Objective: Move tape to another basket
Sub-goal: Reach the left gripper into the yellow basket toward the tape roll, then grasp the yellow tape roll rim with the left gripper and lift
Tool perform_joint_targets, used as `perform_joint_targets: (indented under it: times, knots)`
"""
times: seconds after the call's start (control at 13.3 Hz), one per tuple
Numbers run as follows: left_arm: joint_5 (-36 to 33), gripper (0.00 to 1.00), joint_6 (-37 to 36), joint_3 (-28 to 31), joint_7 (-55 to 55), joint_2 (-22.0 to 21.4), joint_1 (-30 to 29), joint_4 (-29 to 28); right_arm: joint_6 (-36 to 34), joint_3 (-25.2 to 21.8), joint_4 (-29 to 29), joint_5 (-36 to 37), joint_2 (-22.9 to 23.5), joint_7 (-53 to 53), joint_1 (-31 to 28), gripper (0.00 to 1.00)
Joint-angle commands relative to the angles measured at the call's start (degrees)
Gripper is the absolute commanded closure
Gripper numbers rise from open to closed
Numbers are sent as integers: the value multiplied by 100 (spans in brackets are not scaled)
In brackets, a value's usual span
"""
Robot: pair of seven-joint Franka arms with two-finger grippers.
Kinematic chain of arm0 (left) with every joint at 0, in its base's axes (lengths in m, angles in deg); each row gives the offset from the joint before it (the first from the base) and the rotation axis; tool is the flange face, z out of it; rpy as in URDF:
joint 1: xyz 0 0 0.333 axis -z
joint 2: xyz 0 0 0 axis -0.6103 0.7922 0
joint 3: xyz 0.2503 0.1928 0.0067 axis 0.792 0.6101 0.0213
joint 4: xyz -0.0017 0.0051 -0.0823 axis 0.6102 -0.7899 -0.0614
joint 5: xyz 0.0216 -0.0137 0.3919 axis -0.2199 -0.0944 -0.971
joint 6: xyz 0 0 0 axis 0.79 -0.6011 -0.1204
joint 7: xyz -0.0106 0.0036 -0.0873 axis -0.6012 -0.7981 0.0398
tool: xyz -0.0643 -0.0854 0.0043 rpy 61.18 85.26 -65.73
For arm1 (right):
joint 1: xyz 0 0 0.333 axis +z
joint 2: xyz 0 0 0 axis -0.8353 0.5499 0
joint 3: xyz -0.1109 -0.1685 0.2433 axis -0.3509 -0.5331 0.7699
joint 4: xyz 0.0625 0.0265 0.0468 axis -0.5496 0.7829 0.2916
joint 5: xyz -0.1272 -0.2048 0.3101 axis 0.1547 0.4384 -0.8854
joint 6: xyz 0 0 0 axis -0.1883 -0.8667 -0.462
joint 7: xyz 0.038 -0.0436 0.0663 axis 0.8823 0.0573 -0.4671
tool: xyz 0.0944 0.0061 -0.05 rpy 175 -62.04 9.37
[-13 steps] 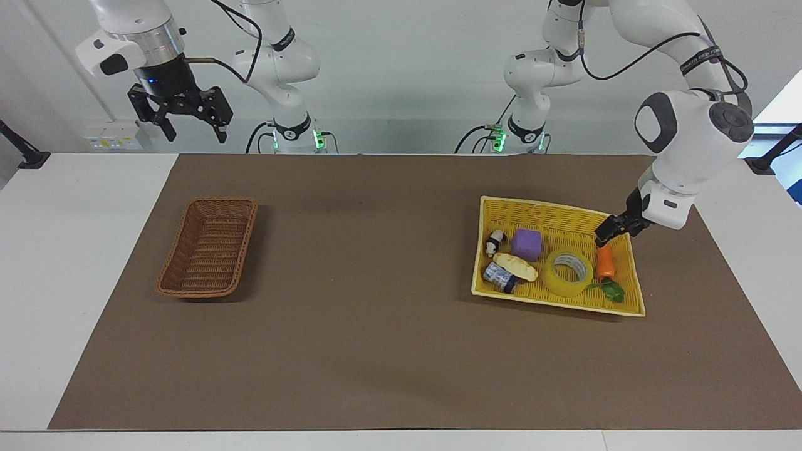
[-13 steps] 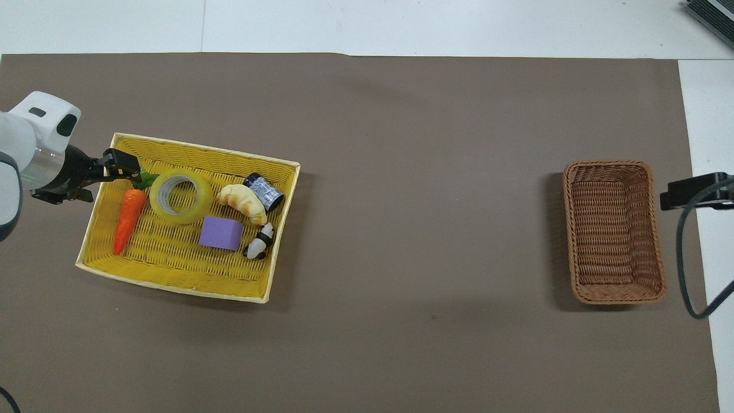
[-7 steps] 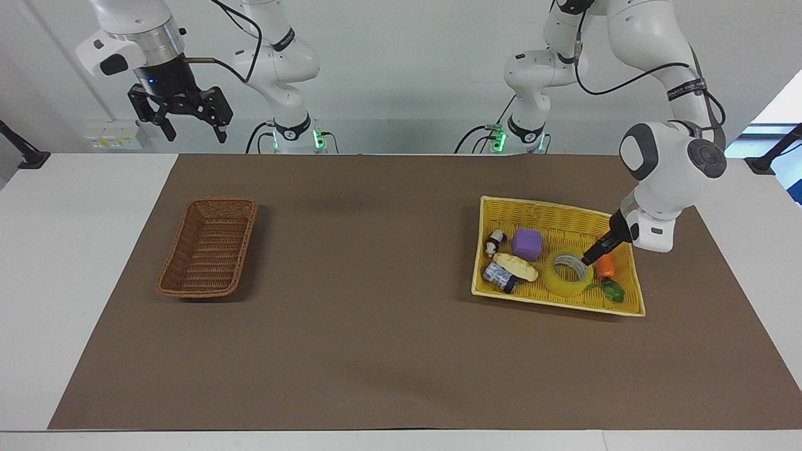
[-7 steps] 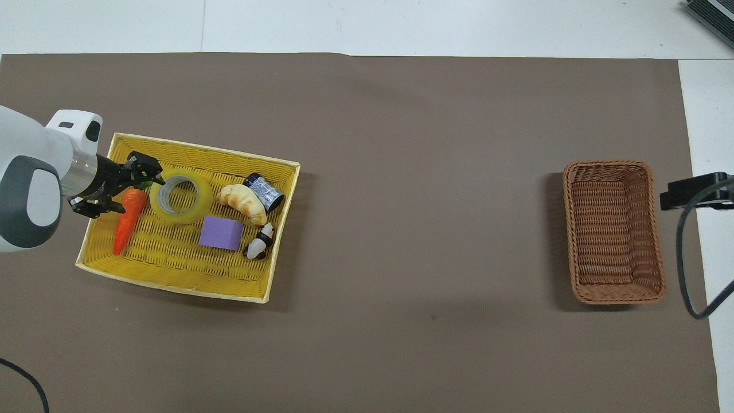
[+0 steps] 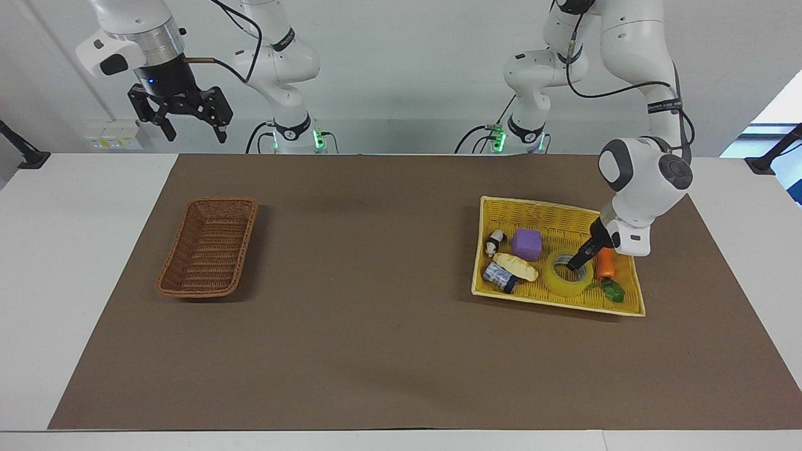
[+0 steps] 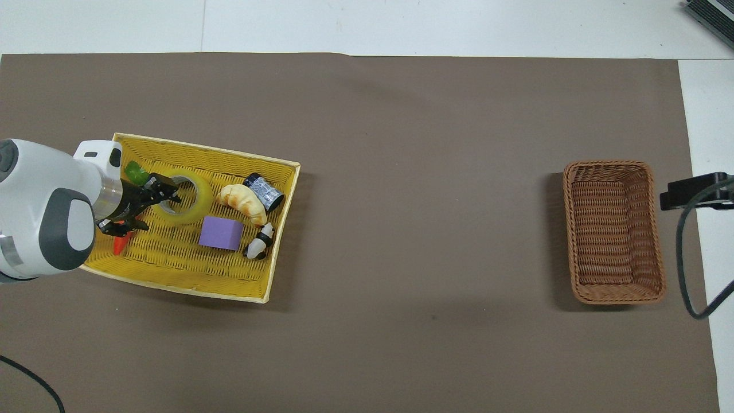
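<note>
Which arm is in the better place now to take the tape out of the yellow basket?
The left. The left gripper is already down at the tape in the yellow basket, while the right gripper waits high up at the brown basket's end.

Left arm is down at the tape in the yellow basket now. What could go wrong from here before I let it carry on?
The left gripper reaches in almost straight down at the tape, near its core; a grip on one wall might slip or tilt the roll on lifting. The carrot lies right beside the tape, under the wrist, and could get nudged or dragged. The brown basket sits at the right arm's end, so the carry is long; the right gripper waits raised.
</note>
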Motion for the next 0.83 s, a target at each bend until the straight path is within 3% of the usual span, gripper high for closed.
perform_joint_targets:
  times: [0.0, 0.08, 0.3, 0.75]
  knots:
    - [63, 89, 295, 38, 6, -124, 60, -253, -46, 18, 56, 18, -93, -142, -35, 0]
    - [63, 100, 295, 38, 6, -106, 60, -183, -46, 18, 56, 26, -93, -142, -35, 0]
    - [63, 100, 138, 38, -2, -62, 183, 36, -46, 18, 56, 26, -93, -142, -35, 0]
    - [28, 100, -1381, 11, 6, -123, 192, 1327, -46, 18, 56, 26, -93, -142, -35, 0]
